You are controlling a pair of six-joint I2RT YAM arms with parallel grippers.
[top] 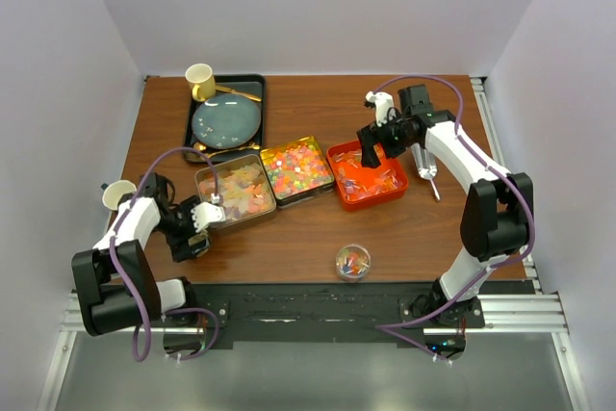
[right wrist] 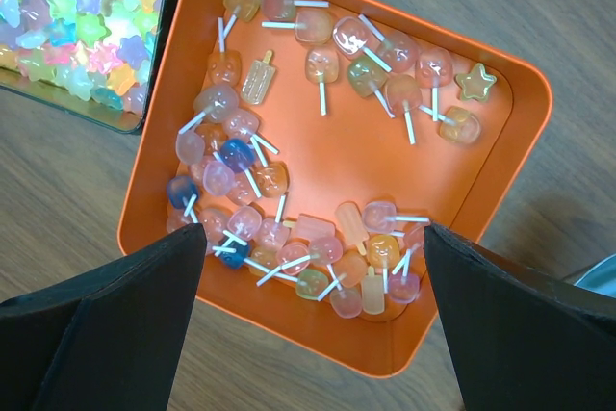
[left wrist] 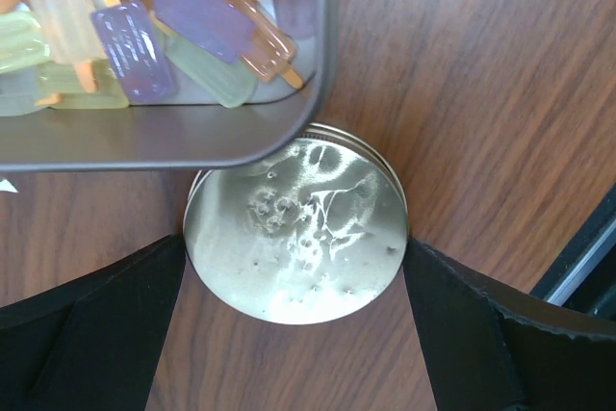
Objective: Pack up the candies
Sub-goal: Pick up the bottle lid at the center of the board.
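The candies lie in three trays: pastel popsicle ones (left wrist: 144,36) in a silver tin (top: 234,190), bright star ones (right wrist: 77,16) in a gold tin (top: 296,168), and lollipop ones (right wrist: 279,180) in an orange tray (top: 368,173). My left gripper (left wrist: 294,334) is low over the table by the silver tin's near corner, its fingers (left wrist: 115,324) touching both sides of the gold round lid (left wrist: 294,228). My right gripper (right wrist: 313,276) is open and empty above the orange tray's back part; it also shows in the top view (top: 371,146).
A small glass jar (top: 353,261) with a few candies stands near the front edge. The metal scoop (top: 424,172) lies right of the orange tray. A black tray (top: 252,84) with a blue plate and a yellow cup (top: 199,80) is at the back left.
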